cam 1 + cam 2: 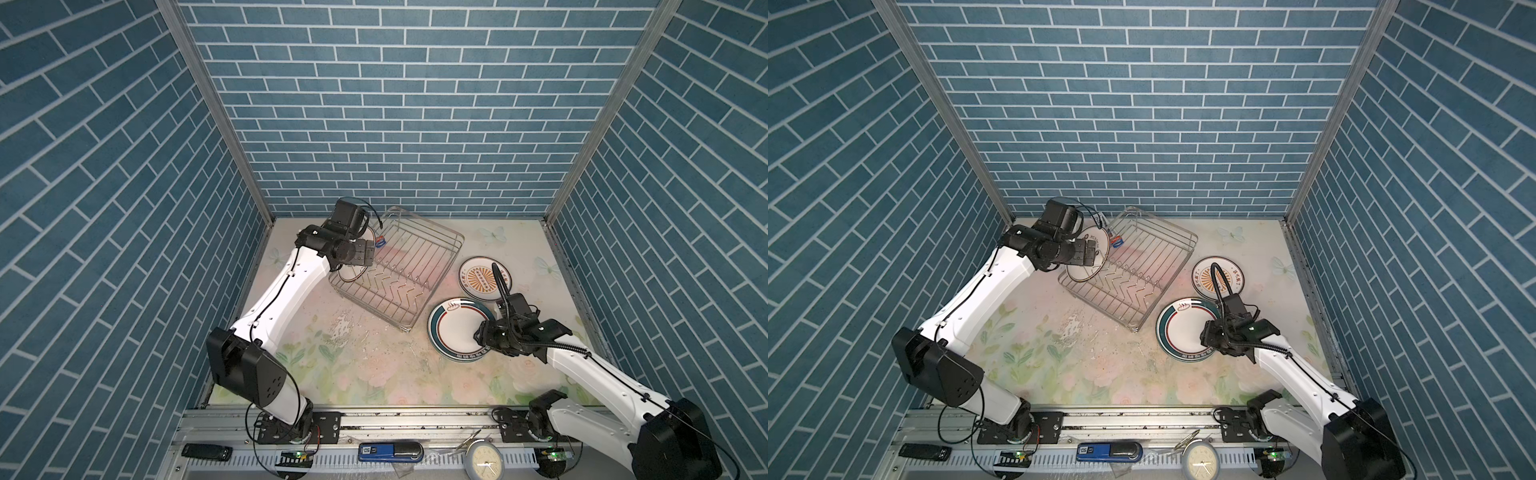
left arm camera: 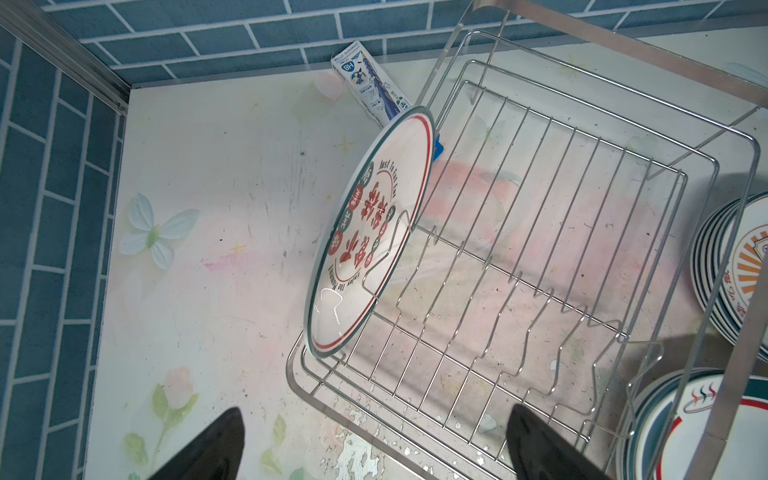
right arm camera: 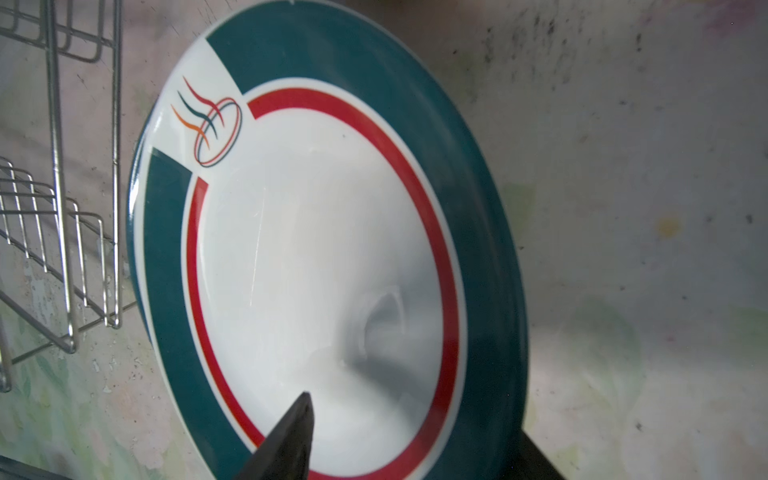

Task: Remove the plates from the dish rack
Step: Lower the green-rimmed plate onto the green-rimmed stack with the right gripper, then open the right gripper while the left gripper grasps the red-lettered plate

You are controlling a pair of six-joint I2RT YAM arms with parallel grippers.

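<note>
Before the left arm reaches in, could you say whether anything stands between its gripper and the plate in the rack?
Nothing visible does: the left gripper is open, and only a rack wire crosses the plate low down.

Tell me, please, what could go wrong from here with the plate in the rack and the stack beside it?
1. The only plate in the dish rack leans on edge against one end divider; the open left gripper could knock it over the side, beside the carton.
2. The right gripper has its jaws apart around the rim of the top plate; pulling back carelessly could drag it off the stack.
</note>
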